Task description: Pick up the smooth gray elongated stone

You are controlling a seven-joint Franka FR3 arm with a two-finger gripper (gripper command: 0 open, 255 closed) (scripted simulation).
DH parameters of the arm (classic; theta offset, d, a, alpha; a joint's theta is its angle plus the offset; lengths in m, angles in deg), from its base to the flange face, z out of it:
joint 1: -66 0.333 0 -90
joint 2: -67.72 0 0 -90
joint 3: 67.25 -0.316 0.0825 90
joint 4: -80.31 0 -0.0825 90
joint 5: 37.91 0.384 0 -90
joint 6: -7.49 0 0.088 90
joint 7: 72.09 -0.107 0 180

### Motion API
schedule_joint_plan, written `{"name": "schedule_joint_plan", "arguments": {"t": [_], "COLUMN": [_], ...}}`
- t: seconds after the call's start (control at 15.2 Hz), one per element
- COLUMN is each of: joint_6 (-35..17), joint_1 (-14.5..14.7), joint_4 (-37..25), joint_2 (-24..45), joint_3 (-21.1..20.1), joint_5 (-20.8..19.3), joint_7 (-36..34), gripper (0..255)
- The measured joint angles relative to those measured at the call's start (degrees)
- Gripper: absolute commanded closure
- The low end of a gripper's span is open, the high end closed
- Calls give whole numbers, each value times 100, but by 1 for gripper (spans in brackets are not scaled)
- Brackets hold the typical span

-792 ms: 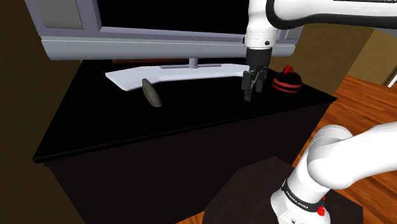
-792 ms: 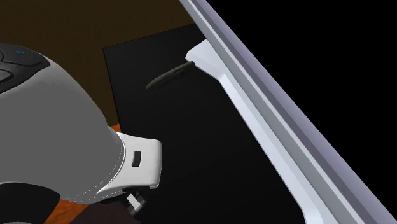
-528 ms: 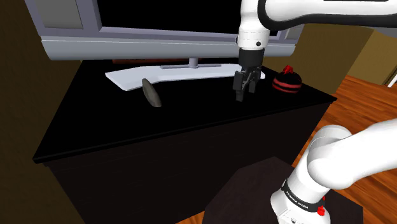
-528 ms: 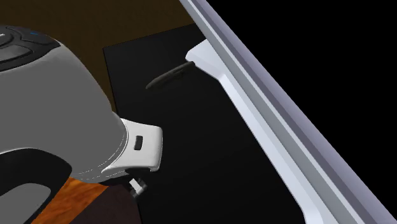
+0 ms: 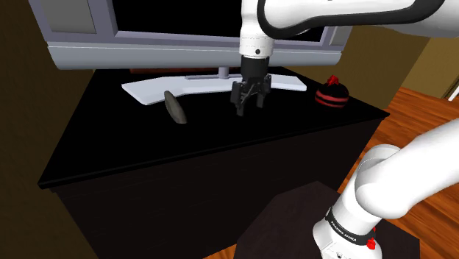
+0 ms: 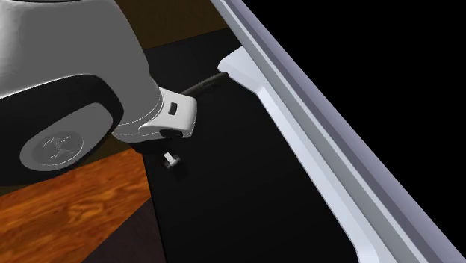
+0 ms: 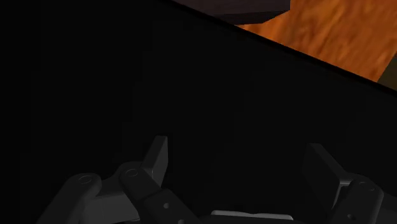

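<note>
Over the black cabinet (image 5: 147, 143), near the white TV foot (image 5: 147, 90): hovering gripper (image 5: 248, 109), spread wide, gripping nothing. Well apart toward the shoulder view's left, perhaps touching that foot: the dark gray stone (image 5: 175, 108). Likely dense, rigid, slippery; best pinched across its narrow middle.

Smooth matt stone (image 5: 175, 109); wood-grain flr (image 7: 331, 32)

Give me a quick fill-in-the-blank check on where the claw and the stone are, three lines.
The claw is ___ and clasps nothing. In the shoulder view, the gray stone lies on the cabinet top to the claw's ___. In that view, the red-and-black round thing sits to the claw's ___.
Missing words: open; left; right.
</note>
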Motion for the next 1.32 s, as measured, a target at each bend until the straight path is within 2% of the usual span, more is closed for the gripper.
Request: {"name": "schedule_joint_plan", "arguments": {"t": [0.26,0.66,1.06,1.19,1.32], "joint_6": [-377,-757,-834,-716,-750], "joint_1": [-32,-47,107,227,277], "joint_4": [-555,-1530,-2936,-3589,-3822], "joint_2": [729,1823,3126,3620,3859], "joint_3": [-306,-666,-930,-976,-969], "joint_5": [-42,-337,-907,-1147,-1268], "joint_7": [-564,-1398,-2302,-2591,-2715], "gripper": [0,0,0,0,0]}}
